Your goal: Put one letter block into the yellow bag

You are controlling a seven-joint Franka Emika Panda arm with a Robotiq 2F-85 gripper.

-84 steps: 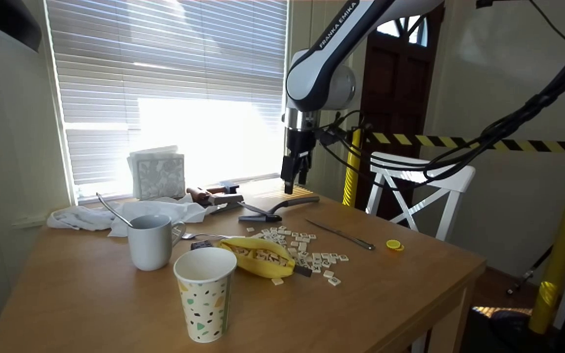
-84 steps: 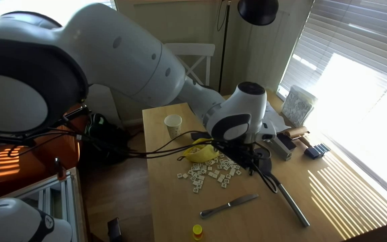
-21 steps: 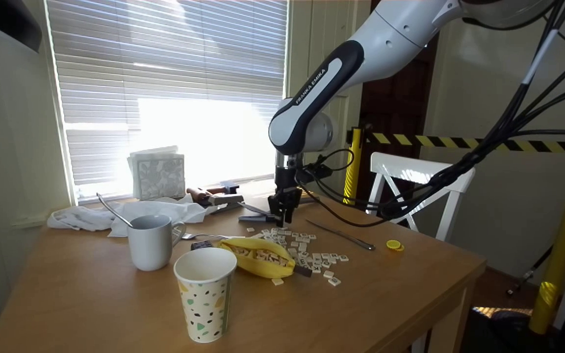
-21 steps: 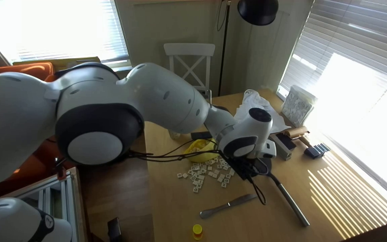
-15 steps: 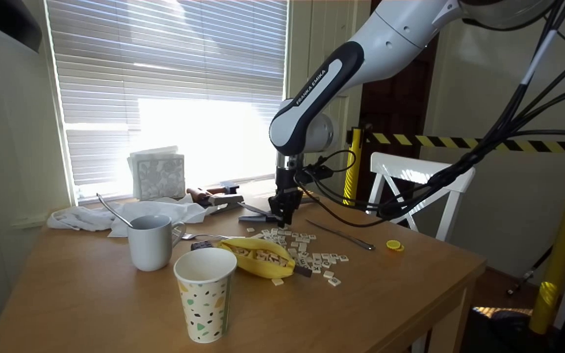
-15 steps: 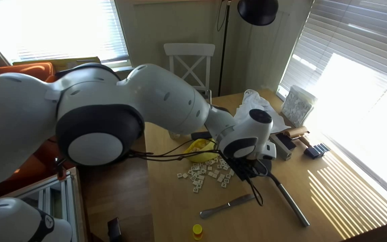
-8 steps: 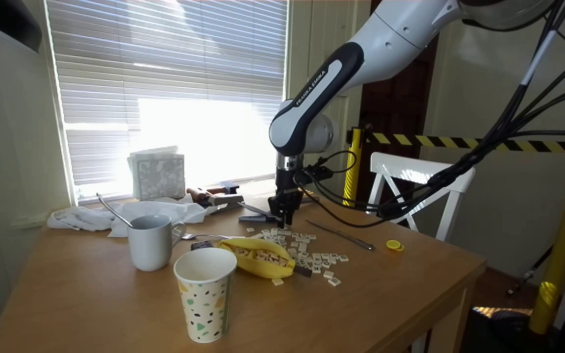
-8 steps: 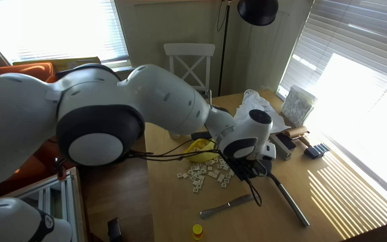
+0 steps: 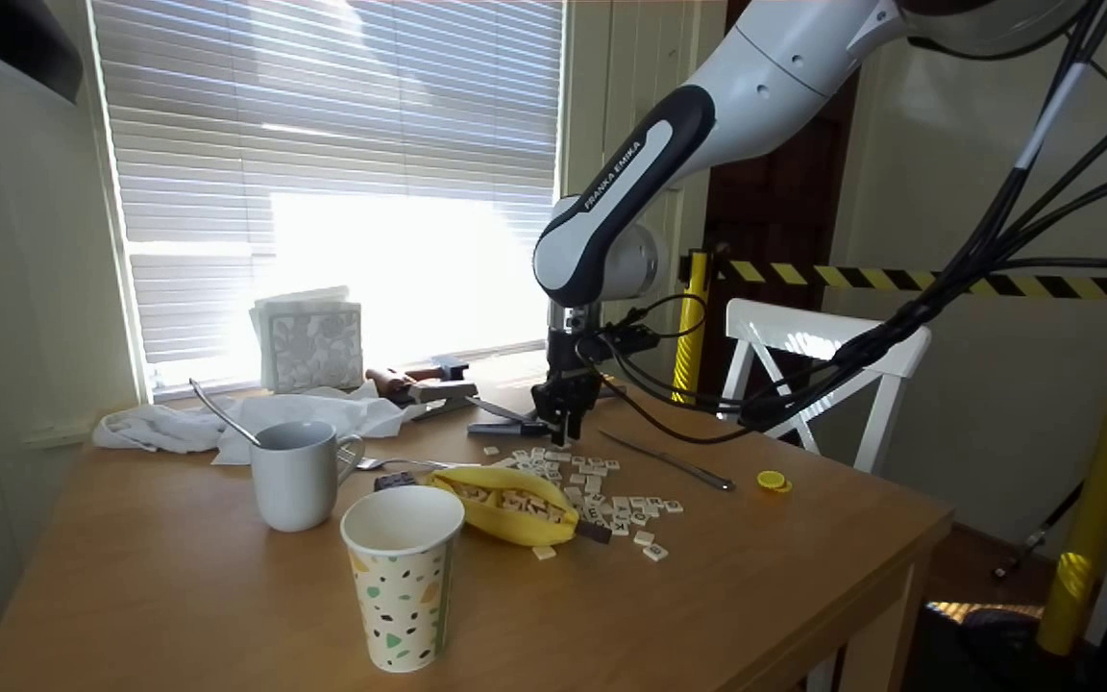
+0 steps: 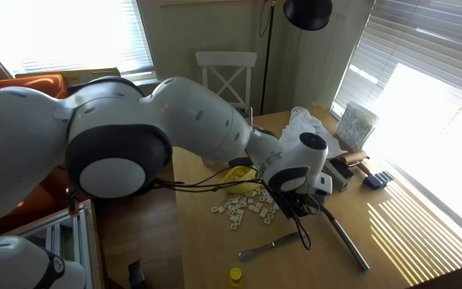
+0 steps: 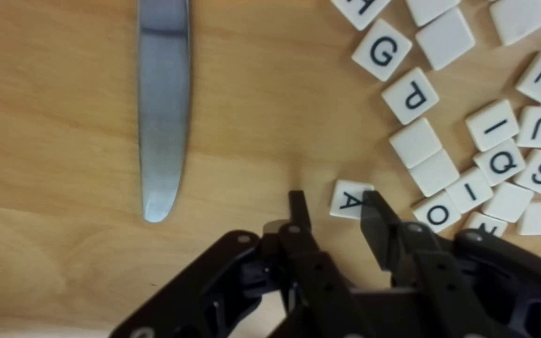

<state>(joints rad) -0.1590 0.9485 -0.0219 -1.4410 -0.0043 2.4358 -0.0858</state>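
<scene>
Pointing down near the A block, the tool gapes.

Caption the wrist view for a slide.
Open Robotiq gripper, one finger partly hiding the A letter tile; knife blade at left.

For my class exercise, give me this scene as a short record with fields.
fingers: open, over the table, gripping nothing
A block: lying flat, letter up, between the fingers in the wrist view, partly hidden by one; contact unclear
yellow bag: on the table, open-topped, light pieces inside
knife: on the table, apart from the fingers
paper cup: upright
grey mug: upright
status: A block not yet in the bag
</scene>
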